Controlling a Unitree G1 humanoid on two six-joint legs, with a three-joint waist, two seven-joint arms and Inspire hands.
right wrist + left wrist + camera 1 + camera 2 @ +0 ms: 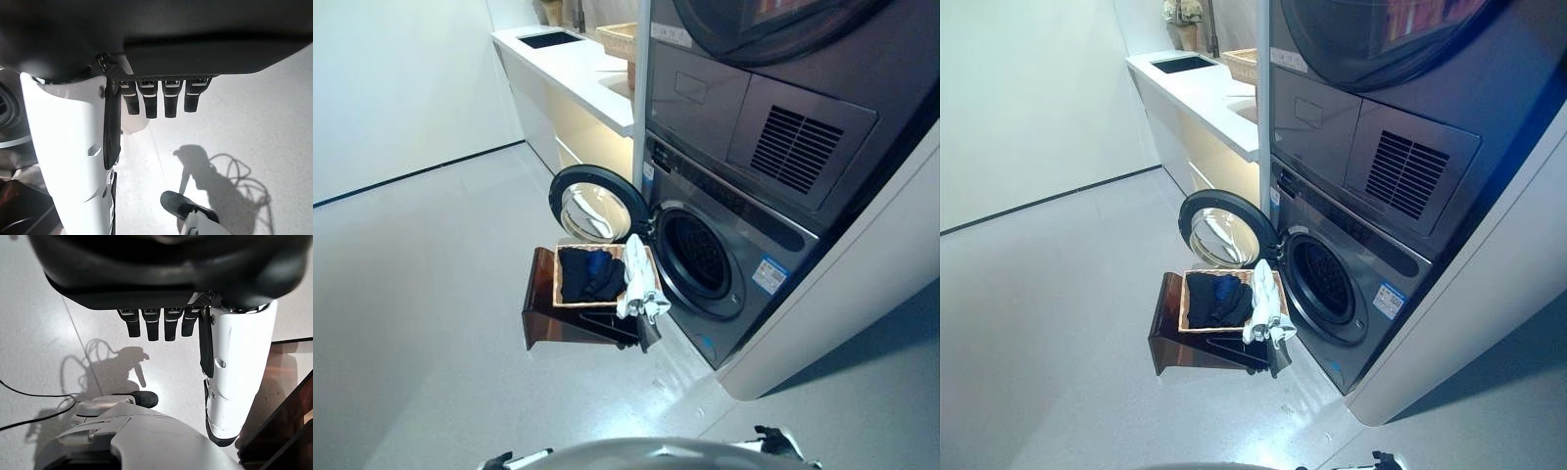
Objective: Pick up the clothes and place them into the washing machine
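A wicker basket [570, 303] rests on a dark brown stand [540, 315] just in front of the washing machine [724, 264]. Dark blue and black clothes [589, 274] lie inside it, and a white garment [640, 281] hangs over its right rim. The washer's round door [597, 204] is swung open to the left, baring the dark drum [697, 255]. My right hand shows at the bottom edge of the eye views. In the left wrist view my left hand [156, 325] hangs over bare floor with straight fingers and holds nothing. My right hand [159, 100] does the same in the right wrist view.
A dryer [773, 98] is stacked above the washer. A white counter [570, 61] with a dark inset and a second wicker basket [619, 39] runs along the back. Grey floor [421, 294] spreads wide to the left of the stand.
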